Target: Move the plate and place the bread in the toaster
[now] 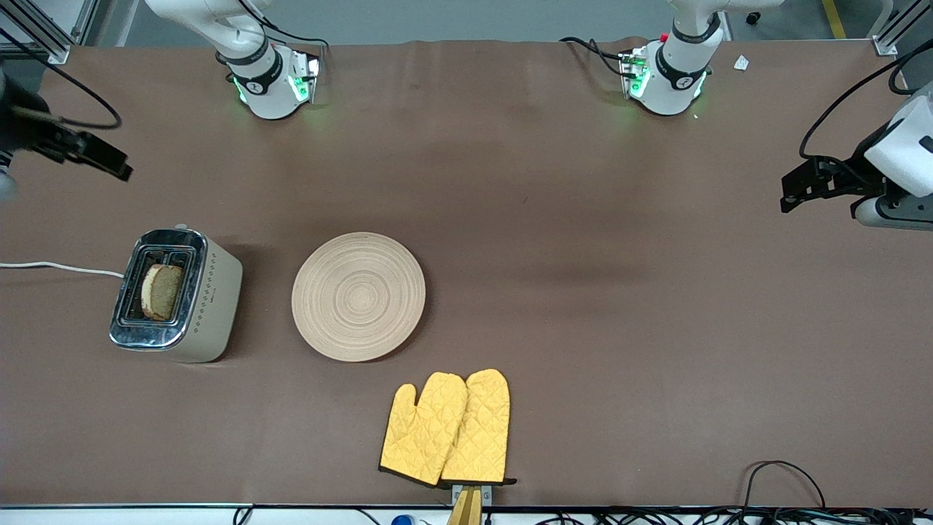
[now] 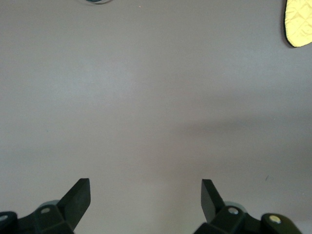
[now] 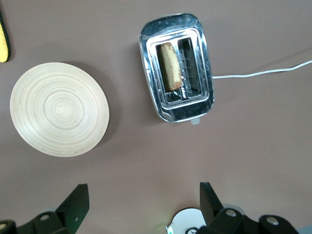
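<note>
**Bread sits in the toaster; both arms hang clear with jaws wide**

The right gripper (image 3: 141,207) hangs with its jaws spread and empty, high over the table's right-arm end. Ahead of those jaws stands the toaster (image 1: 175,295), long axis running toward the front camera, slots up. The bread (image 1: 162,292) stands on edge in one slot, aligned with it, top showing. It looks light, soft and crumbly; its exposed top edge is the only hold. Beside the toaster lies the plate (image 1: 358,296), flat, stiff, best pinched at the rim. The left gripper (image 2: 145,204) waits, jaws apart over bare table.
</note>
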`<control>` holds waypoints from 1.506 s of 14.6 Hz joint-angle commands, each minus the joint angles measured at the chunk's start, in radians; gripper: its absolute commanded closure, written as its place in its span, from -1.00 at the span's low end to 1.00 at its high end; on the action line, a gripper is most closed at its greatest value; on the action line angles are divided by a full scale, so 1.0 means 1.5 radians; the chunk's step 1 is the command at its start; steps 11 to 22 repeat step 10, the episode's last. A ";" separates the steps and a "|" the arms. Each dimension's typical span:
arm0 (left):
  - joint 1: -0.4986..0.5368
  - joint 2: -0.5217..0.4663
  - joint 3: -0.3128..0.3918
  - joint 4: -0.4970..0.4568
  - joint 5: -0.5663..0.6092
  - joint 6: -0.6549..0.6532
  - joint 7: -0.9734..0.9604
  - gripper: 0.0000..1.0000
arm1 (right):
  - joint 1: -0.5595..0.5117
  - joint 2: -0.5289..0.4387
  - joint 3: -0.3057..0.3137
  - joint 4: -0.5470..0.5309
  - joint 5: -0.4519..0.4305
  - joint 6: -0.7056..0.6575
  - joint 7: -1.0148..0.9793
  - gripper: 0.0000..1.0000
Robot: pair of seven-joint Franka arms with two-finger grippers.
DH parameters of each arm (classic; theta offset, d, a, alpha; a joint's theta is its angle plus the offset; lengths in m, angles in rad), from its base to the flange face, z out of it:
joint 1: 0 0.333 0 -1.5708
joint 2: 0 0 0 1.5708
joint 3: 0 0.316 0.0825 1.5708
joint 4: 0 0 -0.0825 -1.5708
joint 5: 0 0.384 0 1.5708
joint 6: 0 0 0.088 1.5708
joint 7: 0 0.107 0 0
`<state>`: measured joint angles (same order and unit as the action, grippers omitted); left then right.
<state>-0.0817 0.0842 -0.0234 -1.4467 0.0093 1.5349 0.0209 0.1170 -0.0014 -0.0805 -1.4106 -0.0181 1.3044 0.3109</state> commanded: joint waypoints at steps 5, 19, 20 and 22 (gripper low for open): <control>0.000 -0.002 0.000 0.001 0.008 0.004 -0.001 -1.00 | -0.066 -0.036 0.007 -0.057 0.037 0.051 -0.095 -1.00; 0.005 0.005 0.000 0.005 0.008 0.005 -0.002 -1.00 | -0.065 -0.038 0.008 -0.057 0.037 0.046 -0.164 -1.00; 0.005 0.005 0.000 0.005 0.008 0.005 -0.002 -1.00 | -0.065 -0.038 0.008 -0.057 0.037 0.046 -0.164 -1.00; 0.005 0.005 0.000 0.005 0.008 0.005 -0.002 -1.00 | -0.065 -0.038 0.008 -0.057 0.037 0.046 -0.164 -1.00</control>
